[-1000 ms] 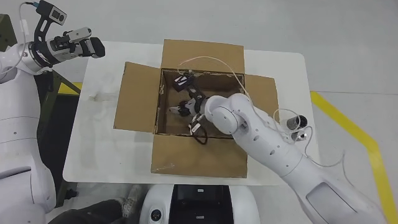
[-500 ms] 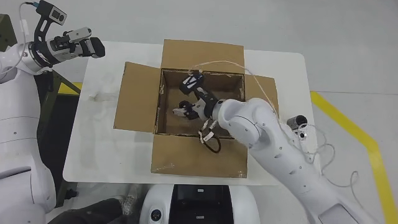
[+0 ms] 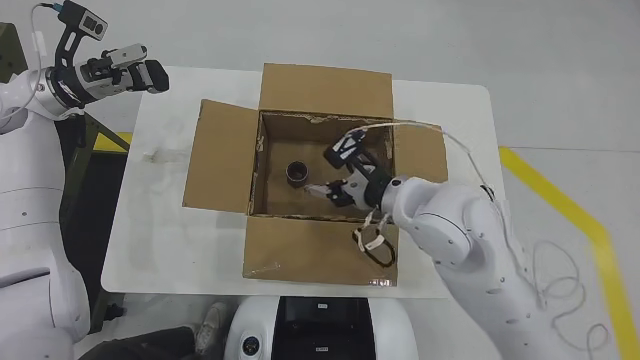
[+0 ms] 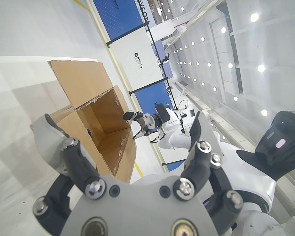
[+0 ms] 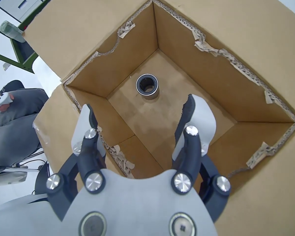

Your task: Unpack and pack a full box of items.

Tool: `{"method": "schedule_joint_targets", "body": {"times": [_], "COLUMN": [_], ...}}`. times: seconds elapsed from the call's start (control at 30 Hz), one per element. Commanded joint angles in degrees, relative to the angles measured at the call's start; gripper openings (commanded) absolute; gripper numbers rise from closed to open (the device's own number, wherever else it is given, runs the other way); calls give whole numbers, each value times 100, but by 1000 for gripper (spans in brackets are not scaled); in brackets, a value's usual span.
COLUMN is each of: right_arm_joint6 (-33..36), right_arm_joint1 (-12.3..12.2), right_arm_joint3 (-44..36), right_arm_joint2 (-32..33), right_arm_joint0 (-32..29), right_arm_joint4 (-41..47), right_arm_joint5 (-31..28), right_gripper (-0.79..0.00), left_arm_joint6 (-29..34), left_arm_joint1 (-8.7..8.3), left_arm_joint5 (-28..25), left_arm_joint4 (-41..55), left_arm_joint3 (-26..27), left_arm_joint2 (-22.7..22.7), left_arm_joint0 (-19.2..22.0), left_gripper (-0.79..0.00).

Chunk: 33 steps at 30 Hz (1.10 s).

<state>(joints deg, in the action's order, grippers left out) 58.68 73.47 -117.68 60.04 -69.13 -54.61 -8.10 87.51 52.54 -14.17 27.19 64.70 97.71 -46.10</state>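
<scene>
From above, the right pincer (image 3: 330,188) is drawing back toward the right-hand wall of the open cardboard box (image 3: 222,165). A second ago it was reaching down over the left part of the floor, and now it is leaving a dark hollow cylinder (image 3: 297,172) uncovered there. The left pincer (image 3: 150,75) is staying where it was, hanging beyond the far left corner of the worktop (image 3: 160,230), well apart from the box. In the left wrist view its fingers are standing spread with nothing between them, and the right pincer is showing farther off at the box's rim – apparently empty, though it is small at that range. In the right wrist view the right pincer (image 5: 139,104) is hovering spread and empty over the opening, while the cylinder (image 5: 147,88) is standing upright on the box floor, open end up and near one corner, apart from both fingers. The arm is probably retreating after a release, so this piece is likely counting as packed – and the next move is probably calling for another item.
</scene>
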Motion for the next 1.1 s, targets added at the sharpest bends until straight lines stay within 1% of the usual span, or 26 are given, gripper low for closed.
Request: {"method": "schedule_joint_targets", "body": {"times": [0.0, 0.17, 0.47, 0.67, 0.8, 0.97, 1.07], "right_arm_joint6": [34, 94, -104, -250, -352, -504, -336], "right_arm_joint1": [-38, -145, -324, -400, -436, -469, -501], "right_arm_joint3": [-154, -553, -1088, -1282, -1481, -1514, -1440], "right_arm_joint2": [145, 554, 1758, 2460, 2759, 3098, 3310], "right_arm_joint0": [-145, -616, -1663, -2283, -2648, -3004, -3145], "right_arm_joint4": [-52, -282, -289, -203, -142, -99, -81], "right_arm_joint5": [-41, -130, -135, -82, -144, -143, -229], "right_gripper": [-102, -74, -77, -77, -77, -71, -52], "left_arm_joint6": [0, 0, 0, 0, 0, 0, 0], "left_arm_joint1": [0, 0, 0, 0, 0, 0, 0], "left_arm_joint5": [0, 0, 0, 0, 0, 0, 0], "left_arm_joint4": [0, 0, 0, 0, 0, 0, 0], "left_arm_joint3": [0, 0, 0, 0, 0, 0, 0], "left_arm_joint2": [0, 0, 0, 0, 0, 0, 0], "left_arm_joint0": [0, 0, 0, 0, 0, 0, 0], "left_gripper": [0, 0, 0, 0, 0, 0, 0]}}
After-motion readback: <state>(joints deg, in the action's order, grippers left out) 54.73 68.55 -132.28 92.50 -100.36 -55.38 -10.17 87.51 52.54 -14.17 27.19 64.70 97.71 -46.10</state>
